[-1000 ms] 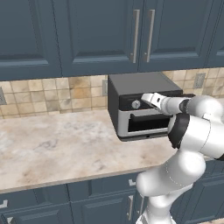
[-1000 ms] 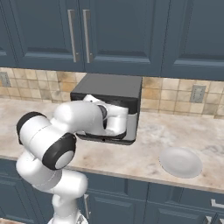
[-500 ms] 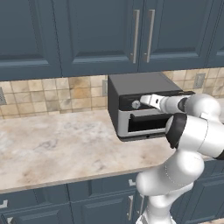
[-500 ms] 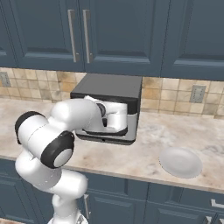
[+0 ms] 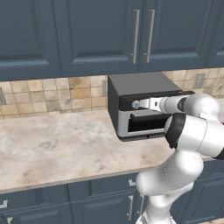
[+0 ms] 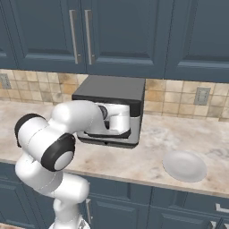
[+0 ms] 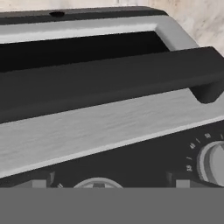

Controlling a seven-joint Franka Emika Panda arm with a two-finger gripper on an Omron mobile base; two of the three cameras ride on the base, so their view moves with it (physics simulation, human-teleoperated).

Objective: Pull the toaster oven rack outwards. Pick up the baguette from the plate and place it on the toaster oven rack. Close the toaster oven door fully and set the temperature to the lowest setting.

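The toaster oven (image 5: 142,85) stands on the counter against the tiled wall. Its door (image 5: 146,117) is shut flat against the front, so the rack and the baguette are hidden. The plate (image 6: 184,166) lies bare on the counter to the oven's right. My gripper (image 5: 137,104) is up against the black control strip (image 5: 127,103). In the hand view the oven front appears upside down, with the door's dark handle (image 7: 109,81) above the strip. My gripper (image 7: 109,184) is open, its tips either side of a silver knob (image 7: 97,182). Another knob (image 7: 213,161) sits to the right.
Upper cabinets (image 5: 100,35) hang just above the oven. The marbled counter (image 5: 52,144) stretches wide to the left of the oven. A wall outlet (image 6: 201,95) sits on the tiles behind the plate.
My hand has slid a little leftward along the control strip and closer to the oven front. The oven, its door and the plate have not moved.
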